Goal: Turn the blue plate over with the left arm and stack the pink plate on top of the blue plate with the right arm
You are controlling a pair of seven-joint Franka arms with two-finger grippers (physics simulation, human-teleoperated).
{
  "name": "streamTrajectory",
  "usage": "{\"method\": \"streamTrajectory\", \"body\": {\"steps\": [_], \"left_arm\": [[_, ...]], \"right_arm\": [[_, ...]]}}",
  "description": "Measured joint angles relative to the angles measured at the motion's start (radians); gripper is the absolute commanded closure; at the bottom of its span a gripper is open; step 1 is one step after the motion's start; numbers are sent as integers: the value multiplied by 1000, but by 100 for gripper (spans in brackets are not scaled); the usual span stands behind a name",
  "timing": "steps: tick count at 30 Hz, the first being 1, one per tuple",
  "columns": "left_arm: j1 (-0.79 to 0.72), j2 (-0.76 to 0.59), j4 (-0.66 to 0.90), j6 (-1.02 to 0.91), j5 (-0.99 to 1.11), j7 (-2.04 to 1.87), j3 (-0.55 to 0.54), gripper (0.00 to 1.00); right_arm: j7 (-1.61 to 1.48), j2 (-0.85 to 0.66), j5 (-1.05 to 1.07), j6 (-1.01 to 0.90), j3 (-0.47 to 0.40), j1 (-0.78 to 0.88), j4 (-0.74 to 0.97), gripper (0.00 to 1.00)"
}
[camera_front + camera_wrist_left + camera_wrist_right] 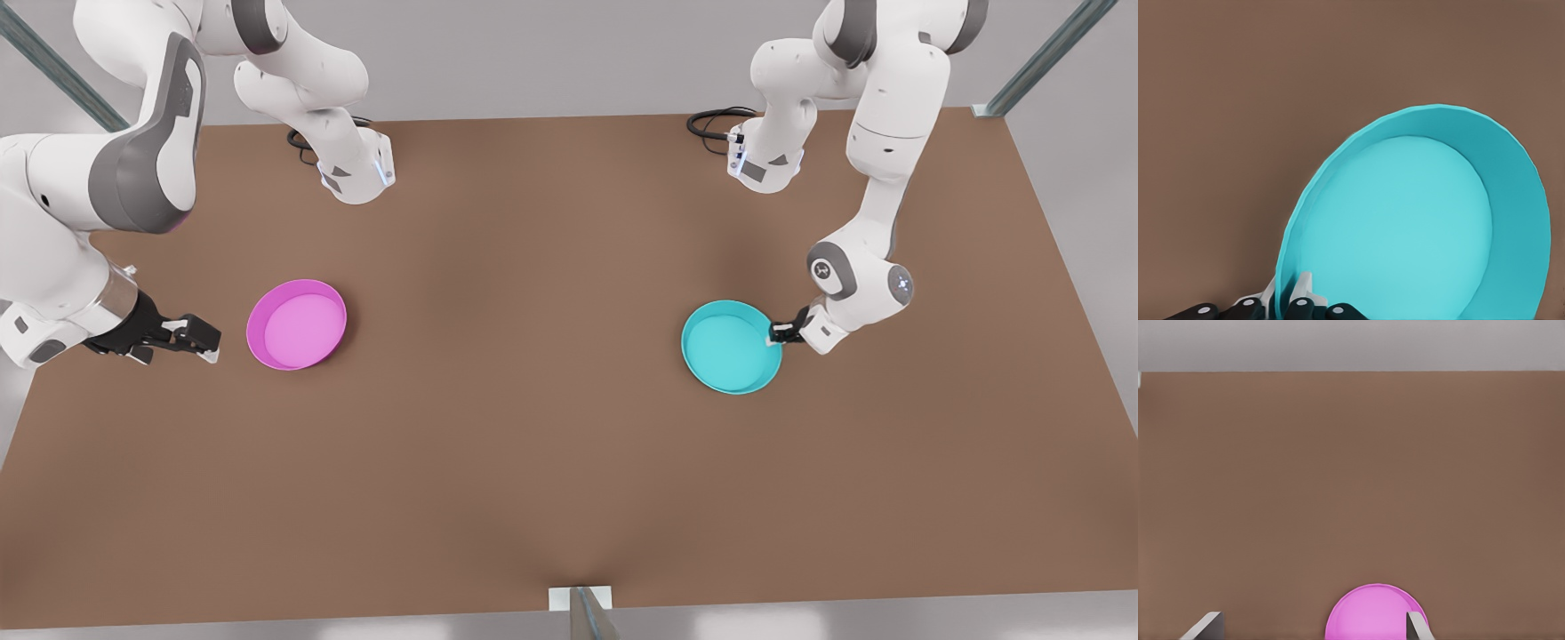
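Note:
The blue plate [732, 347] sits open side up toward the front view's right. My left gripper [775, 333] is shut on its rim at the edge nearest that arm. In the left wrist view the fingers [1301, 288] pinch the thin wall of the blue plate [1405, 227], one inside and one outside. The pink plate [296, 324] rests open side up toward the front view's left. My right gripper [209, 342] hovers high above the table, well away from the plate, open and holding nothing. The right wrist view has the pink plate [1375, 613] well beyond the spread fingertips [1418, 627].
The brown table [533, 462] has open room between the plates and toward the front edge. Both arm bases [356, 169] and black cables [711, 120] stand at the back. A small metal bracket [580, 600] sits at the middle of the front edge.

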Motion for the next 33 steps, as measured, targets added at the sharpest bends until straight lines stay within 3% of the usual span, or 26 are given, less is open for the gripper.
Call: {"method": "streamTrajectory", "body": {"steps": [8,9,19,33], "left_arm": [[0,24,8,12,-79,7,-16,75],[1,24,8,12,-91,9,-16,79],[0,27,18,11,-105,6,-16,79],[-5,-6,81,-72,40,-20,-13,79]], "right_arm": [[0,2,0,0,0,0,0,0],[0,2,0,0,0,0,0,0],[0,5,0,0,0,0,-1,0],[0,9,0,0,0,0,0,0]]}}
